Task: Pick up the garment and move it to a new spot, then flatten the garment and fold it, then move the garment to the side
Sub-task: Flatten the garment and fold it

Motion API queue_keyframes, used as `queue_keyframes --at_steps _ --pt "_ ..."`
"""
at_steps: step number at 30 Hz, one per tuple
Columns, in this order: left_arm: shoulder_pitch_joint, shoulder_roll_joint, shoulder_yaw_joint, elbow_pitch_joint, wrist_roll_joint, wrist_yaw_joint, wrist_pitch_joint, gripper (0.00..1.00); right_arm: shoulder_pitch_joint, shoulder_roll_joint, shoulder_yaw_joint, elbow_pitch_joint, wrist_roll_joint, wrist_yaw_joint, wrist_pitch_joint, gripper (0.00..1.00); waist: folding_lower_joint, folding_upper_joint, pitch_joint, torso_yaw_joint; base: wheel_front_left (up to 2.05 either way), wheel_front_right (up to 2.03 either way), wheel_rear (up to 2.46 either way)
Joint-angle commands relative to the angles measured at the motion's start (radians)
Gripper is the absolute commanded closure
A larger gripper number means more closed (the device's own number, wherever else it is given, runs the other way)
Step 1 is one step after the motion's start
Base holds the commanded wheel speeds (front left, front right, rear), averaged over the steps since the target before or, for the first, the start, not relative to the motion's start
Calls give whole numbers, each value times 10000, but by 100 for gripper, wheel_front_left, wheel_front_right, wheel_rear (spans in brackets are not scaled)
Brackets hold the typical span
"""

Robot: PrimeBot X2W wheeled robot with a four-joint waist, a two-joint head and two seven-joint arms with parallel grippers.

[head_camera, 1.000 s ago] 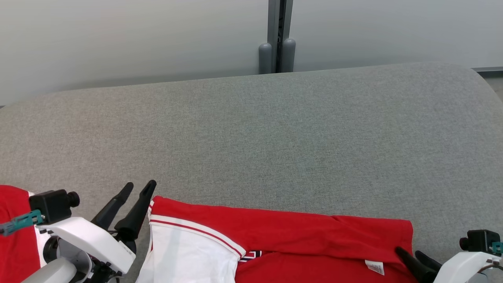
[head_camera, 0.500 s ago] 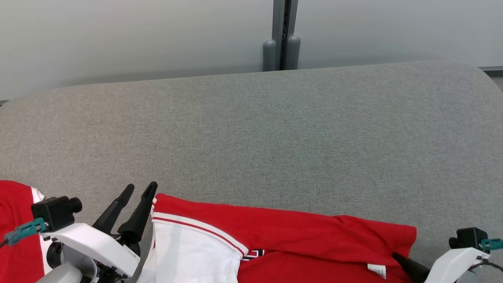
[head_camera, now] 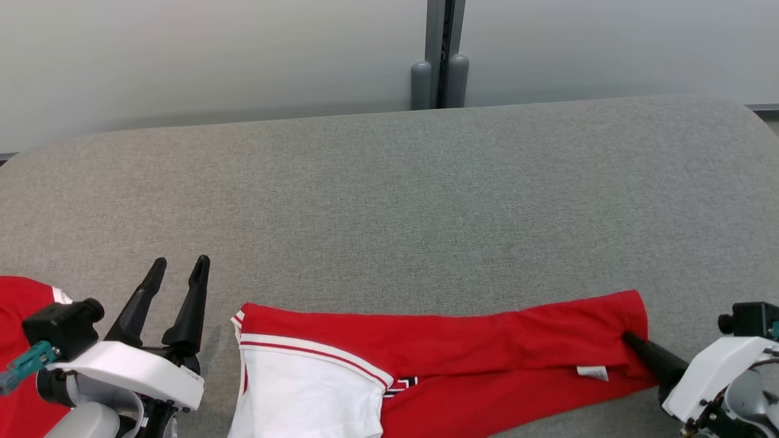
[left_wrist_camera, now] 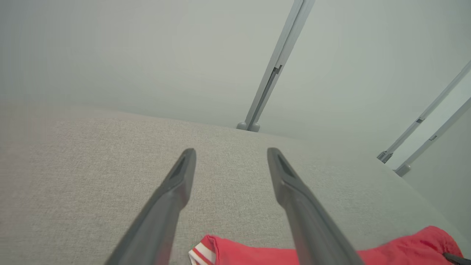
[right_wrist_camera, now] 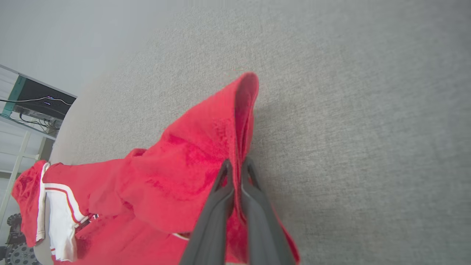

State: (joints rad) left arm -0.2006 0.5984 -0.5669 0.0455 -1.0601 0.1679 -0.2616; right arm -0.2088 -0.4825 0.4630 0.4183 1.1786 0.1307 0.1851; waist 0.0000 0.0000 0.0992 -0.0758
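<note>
1. Head view: the red-and-white garment [head_camera: 462, 359] lies along the grey desk's [head_camera: 389, 201] near edge. The right pincer [head_camera: 630, 339] is clamped on its right end.
2. Left wrist view: the left pincer [head_camera: 181, 267] is spread wide above the desk, gripping nothing.
3. Right wrist view: the right pincer's narrow fingers pinch a raised red fold.

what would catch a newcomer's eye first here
The red and white garment stands out, stretched along the near edge of the grey surface. The right gripper is shut on its red edge at the right, while the left gripper stands open near its white-trimmed end.
</note>
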Motion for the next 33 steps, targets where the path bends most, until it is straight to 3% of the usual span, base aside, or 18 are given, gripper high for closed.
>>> queue_keyframes --at_steps 1,7,15,22,33 --pt "225 -144 287 109 373 -31 -45 0 -140 -160 -91 -43 40 4 -25 100 0 0 5 38 0 0 0" --pt "749 -1037 1715 120 1809 -181 -45 0 -396 -681 -453 -30 -28 4 -139 100 0 0 107 150 0 0 0" --pt "1573 -2404 3099 -159 4042 -803 -44 0 -984 -1400 -1203 244 -473 4 -282 100 0 0 291 173 0 0 0" --pt "1946 -3255 3748 113 4853 -1364 -43 0 -1294 -1879 -1793 623 -1323 4 -239 100 0 0 261 213 0 0 0" --pt "2243 -4105 4384 833 5556 -2146 -34 0 -997 -1427 -2359 -1315 -1764 5 656 100 0 0 -258 123 0 0 0"
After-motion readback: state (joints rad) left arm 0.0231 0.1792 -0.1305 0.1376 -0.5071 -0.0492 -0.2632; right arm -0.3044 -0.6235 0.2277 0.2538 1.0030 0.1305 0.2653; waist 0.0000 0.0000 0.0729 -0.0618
